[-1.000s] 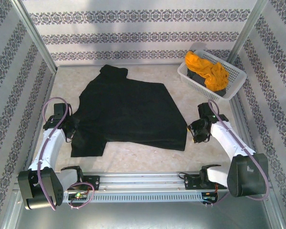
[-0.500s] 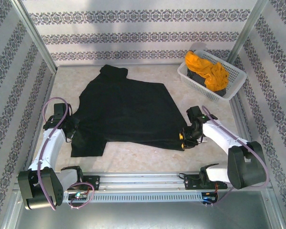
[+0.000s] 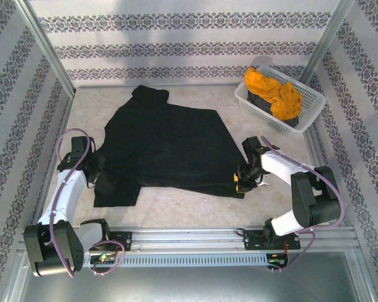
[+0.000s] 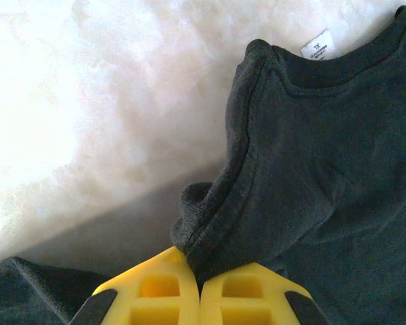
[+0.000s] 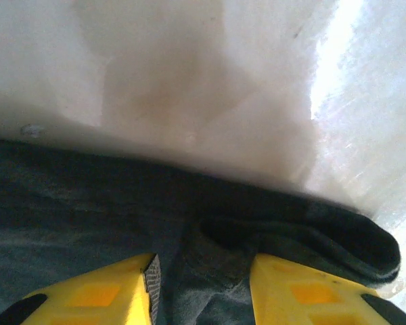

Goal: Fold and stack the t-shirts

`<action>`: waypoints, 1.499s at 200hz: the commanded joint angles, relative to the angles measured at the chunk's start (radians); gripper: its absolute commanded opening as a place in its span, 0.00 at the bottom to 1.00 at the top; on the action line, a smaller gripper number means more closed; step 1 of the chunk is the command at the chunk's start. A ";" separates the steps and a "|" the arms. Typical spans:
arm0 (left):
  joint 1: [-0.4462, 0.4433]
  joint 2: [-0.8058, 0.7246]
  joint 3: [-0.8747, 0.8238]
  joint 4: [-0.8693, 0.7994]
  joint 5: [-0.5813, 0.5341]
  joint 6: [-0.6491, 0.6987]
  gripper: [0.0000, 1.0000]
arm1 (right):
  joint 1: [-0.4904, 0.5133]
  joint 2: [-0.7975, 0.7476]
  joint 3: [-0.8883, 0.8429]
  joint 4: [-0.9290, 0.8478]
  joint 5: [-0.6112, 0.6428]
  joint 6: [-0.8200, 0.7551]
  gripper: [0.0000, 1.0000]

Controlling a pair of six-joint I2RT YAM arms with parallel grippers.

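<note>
Two pincers worked one large black fabric t-shirt (image 3: 167,148), spread flat on the pale table (image 3: 176,204). The left pincer (image 4: 199,274) was clenched on a bunched fold at the shirt's left edge. The right pincer (image 5: 203,267) stood released, jaws astride the near right hem corner. An orange-yellow fabric t-shirt (image 3: 271,88) lay in the white plastic lattice basket (image 3: 312,100), far right.

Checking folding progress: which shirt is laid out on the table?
The black t-shirt, spread flat; the orange-yellow t-shirt and dark grey t-shirt are bunched in the basket.
</note>
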 commanded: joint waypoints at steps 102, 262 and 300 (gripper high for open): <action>0.011 -0.010 -0.008 0.018 0.005 -0.004 0.00 | -0.023 0.041 -0.005 -0.011 -0.017 -0.083 0.27; 0.009 -0.033 -0.029 0.036 0.048 -0.037 0.00 | -0.066 -0.195 0.170 -0.177 0.112 -0.310 0.00; 0.009 -0.008 -0.030 0.089 0.070 -0.063 0.00 | -0.158 0.035 0.391 0.038 -0.011 -0.525 0.00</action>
